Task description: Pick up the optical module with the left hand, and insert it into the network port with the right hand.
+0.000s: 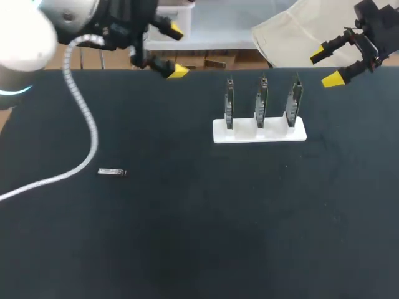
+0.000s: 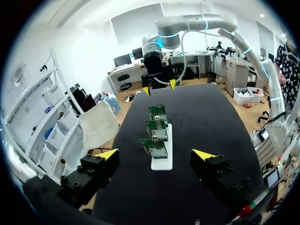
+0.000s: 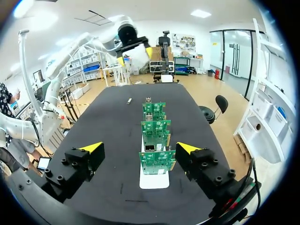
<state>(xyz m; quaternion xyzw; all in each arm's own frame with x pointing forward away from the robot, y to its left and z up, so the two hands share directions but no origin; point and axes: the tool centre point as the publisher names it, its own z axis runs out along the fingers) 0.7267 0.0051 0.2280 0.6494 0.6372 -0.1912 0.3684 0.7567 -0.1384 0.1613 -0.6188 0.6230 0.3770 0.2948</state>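
Three port boards (image 1: 260,103), one optical module (image 1: 111,172)

Left end effector (image 1: 176,51) is held high just left of centre, yellow-tipped fingers spread wide apart. Right end effector (image 1: 325,66) is poised at the far right, its fingers likewise wide apart.

Bright, even light from ceiling panels (image 3: 201,13); matte black counter (image 1: 187,237) reads dark; left arm's white housing (image 1: 25,37) is washed out.

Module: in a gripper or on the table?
On the table: the module lies flat, apart from the open left gripper and open right gripper.
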